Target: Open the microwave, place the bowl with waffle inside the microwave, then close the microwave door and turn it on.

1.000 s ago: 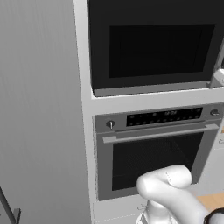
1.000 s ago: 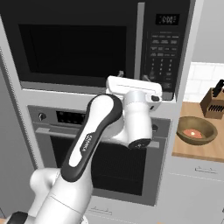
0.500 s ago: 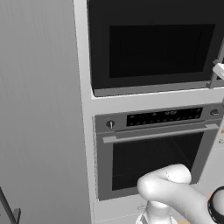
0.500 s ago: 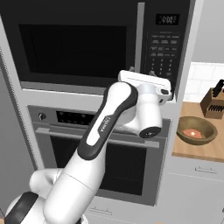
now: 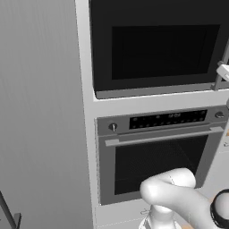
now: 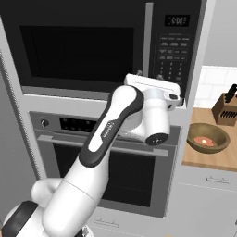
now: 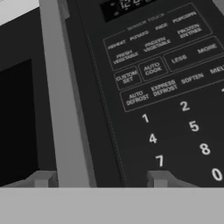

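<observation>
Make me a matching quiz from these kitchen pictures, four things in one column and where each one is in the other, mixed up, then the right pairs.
Things:
1. long grey vertical bar handle
2. silver-framed oven with knobs
3. brown wooden bowl
4. dark knife block

Places:
A. at the back of the wooden counter, beside the white tiled wall
B. between the dark window and the keypad of the glossy black microwave
C. on the wooden counter, nearer the front edge
D. directly below the microwave

Pairs: 1-B, 2-D, 3-C, 4-A
</observation>
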Tool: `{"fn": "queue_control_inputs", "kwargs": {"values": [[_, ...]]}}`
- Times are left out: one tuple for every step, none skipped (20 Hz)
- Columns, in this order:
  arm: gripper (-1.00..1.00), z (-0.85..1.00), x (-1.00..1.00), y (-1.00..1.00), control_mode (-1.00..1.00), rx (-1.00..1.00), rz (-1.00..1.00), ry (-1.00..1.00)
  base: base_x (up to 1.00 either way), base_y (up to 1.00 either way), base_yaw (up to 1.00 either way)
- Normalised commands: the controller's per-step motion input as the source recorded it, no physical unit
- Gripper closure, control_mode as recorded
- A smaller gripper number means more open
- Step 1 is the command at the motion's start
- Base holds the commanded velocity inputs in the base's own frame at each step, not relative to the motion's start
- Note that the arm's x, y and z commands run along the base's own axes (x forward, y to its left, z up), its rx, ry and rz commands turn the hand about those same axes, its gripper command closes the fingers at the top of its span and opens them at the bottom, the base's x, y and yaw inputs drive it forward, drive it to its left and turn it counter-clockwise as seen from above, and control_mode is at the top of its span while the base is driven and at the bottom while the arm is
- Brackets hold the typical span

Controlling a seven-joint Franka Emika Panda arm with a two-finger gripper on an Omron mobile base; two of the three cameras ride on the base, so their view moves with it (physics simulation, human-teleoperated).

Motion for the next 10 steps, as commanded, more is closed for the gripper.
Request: {"fn": "queue_control_inputs", "kwargs": {"values": [[1.00,0.00,0.00,0.00,-1.00,0.00,0.00,0.00,0.00,0.00,0.00],[1.00,0.00,0.00,0.00,-1.00,0.00,0.00,0.00,0.00,0.00,0.00],[1.00,0.00,0.00,0.00,-1.00,0.00,0.00,0.00,0.00,0.00,0.00],[1.00,0.00,0.00,0.00,-1.00,0.00,0.00,0.00,0.00,0.00,0.00],[1.00,0.00,0.00,0.00,-1.00,0.00,0.00,0.00,0.00,0.00,0.00],[1.00,0.00,0.00,0.00,-1.00,0.00,0.00,0.00,0.00,0.00,0.00],[1.00,0.00,0.00,0.00,-1.00,0.00,0.00,0.00,0.00,0.00,0.00],[1.00,0.00,0.00,0.00,-1.00,0.00,0.00,0.00,0.00,0.00,0.00],[1.00,0.00,0.00,0.00,-1.00,0.00,0.00,0.00,0.00,0.00,0.00],[1.00,0.00,-0.08,0.00,-1.00,0.00,0.00,0.00,0.00,0.00,0.00]]}}
